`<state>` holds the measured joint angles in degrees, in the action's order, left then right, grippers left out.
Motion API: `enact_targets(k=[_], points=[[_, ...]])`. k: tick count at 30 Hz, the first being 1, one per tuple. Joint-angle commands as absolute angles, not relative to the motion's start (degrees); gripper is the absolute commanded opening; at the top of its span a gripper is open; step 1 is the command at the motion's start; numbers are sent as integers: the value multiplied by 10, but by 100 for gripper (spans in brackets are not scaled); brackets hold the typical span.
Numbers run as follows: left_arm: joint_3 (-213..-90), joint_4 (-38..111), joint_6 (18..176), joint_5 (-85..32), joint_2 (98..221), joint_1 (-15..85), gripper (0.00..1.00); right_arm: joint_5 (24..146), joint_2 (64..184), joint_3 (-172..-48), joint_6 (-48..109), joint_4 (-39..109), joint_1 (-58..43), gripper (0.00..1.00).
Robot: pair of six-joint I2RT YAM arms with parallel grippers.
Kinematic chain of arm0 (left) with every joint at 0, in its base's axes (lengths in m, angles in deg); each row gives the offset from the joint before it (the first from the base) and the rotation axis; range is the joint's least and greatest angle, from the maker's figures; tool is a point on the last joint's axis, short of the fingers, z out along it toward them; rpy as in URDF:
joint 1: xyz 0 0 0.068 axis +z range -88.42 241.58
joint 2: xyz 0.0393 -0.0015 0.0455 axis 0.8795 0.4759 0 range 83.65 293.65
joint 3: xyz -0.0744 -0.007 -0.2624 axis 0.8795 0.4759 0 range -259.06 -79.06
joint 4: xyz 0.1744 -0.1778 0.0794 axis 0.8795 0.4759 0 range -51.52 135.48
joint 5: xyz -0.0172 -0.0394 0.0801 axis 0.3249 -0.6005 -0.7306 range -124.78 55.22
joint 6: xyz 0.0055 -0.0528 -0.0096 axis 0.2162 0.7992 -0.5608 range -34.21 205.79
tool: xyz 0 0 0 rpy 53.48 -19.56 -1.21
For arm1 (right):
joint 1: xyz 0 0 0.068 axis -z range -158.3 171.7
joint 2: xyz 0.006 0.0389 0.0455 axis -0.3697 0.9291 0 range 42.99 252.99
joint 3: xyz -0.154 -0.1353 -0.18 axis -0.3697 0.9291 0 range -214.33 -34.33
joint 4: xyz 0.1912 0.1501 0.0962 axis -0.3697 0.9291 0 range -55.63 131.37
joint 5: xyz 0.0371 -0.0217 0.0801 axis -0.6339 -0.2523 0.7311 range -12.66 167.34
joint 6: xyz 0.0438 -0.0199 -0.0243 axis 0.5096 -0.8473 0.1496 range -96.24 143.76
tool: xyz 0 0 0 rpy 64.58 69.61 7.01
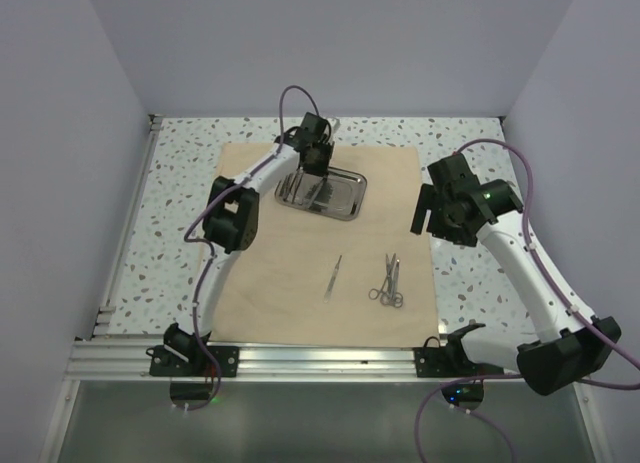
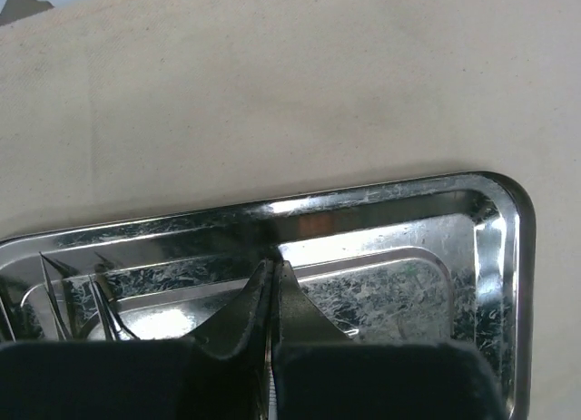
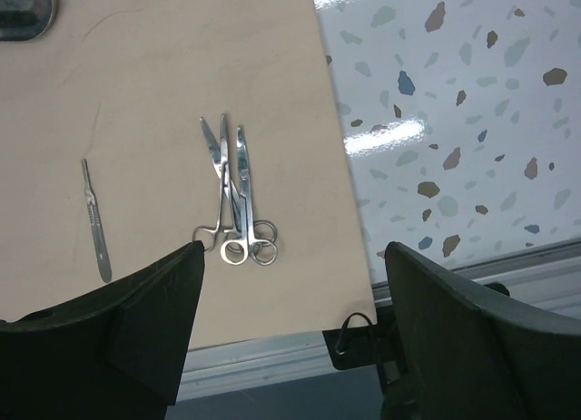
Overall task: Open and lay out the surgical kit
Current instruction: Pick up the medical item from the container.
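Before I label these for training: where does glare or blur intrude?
Left wrist: steel tray mirrors mottled light; left gripper dark, blurred. Right wrist: glare streak on the speckled tabletop; scissors sharp. Top external: even, soft light.

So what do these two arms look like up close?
Both the left arm and right arm are slim white tubes with chunky black joints, each trailing a purple cable. The right one carries a small green light. The left claw and right claw have black wedge-shaped fingers.
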<state>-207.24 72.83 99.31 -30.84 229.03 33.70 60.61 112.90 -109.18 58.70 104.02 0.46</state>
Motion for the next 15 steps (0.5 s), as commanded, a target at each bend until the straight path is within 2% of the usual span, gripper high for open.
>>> enact_targets(k=[1,8,15], points=[[-2056,772,1048,-207,2250,378,0,624,1113,-1091,584,1028,8,85],[-2062,782,1073,-178,2191,405,0,639,1100,-1081,587,1020,8,85],[-1967,758,1093,-160,2109,405,0,655,1087,-1070,586,1015,8,84]])
